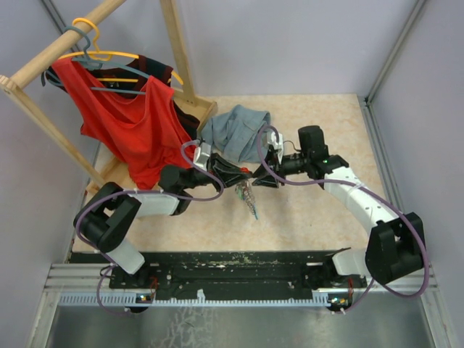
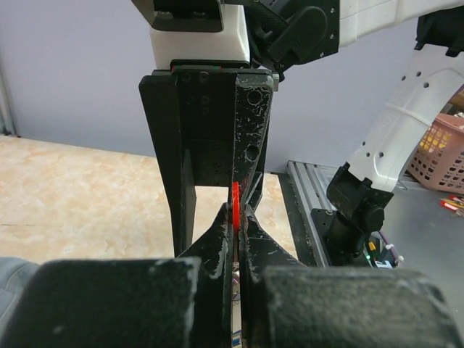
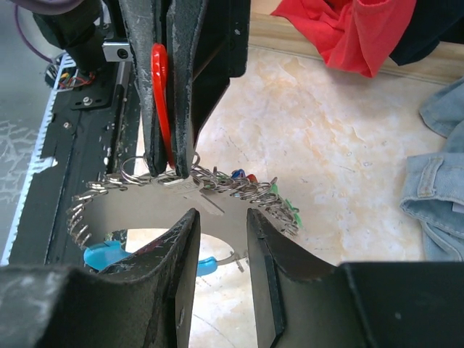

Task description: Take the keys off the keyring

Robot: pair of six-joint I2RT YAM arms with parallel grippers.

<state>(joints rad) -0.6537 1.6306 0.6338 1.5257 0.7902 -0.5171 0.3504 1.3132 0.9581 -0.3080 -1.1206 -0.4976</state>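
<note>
So the right gripper [image 3: 221, 217] is half open, tips either side of the keyring [image 3: 138, 210], pinching nothing I can see. The ring looks stiff but light and jangly. The keys [image 3: 281, 201] are tiny and slippery, so I'd grab one by its plastic head. Just beyond, the left gripper [image 3: 168, 163] is clamped on a red piece [image 3: 160, 94], with the bunch dangling over the table [image 3: 326, 145].

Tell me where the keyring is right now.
In the top view the keyring hangs mid-table from the left gripper, shut on its red tab, with the open right gripper close on its right.
</note>
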